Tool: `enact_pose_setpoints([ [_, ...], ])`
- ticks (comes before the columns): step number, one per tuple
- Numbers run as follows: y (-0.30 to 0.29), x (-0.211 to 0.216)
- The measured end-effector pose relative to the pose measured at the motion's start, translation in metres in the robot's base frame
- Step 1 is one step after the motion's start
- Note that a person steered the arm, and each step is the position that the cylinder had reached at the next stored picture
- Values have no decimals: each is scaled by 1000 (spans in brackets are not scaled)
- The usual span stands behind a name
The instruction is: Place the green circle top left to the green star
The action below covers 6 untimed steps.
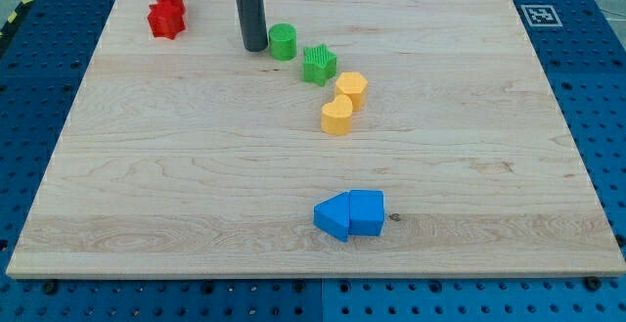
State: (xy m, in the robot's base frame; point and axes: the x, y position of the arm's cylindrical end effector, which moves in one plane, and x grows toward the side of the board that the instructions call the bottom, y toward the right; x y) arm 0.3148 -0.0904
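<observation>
The task is judged all but done, since the small green circle block point(283, 41) is already found just up and left of the green star block point(319, 65) on the wooden board point(196, 185), with my tip point(254, 48), clawless and holding nothing, set just beside the circle's left.

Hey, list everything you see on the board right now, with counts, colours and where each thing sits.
green circle: one, green, near the view's top, left of centre
green star: one, green, just lower right of the green circle
yellow blocks: two, yellow, touching, lower right of the green star
red blocks: two, red, touching, the view's top left
blue blocks: two, blue, touching, near the view's bottom centre
board: one, light wood
my tip: one, dark rod end, just left of the green circle
</observation>
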Motion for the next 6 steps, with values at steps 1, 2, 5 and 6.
enact_pose_setpoints([
  [1, -13, -15],
  [2, -6, -35],
  [5, 36, -12],
  [6, 36, -12],
])
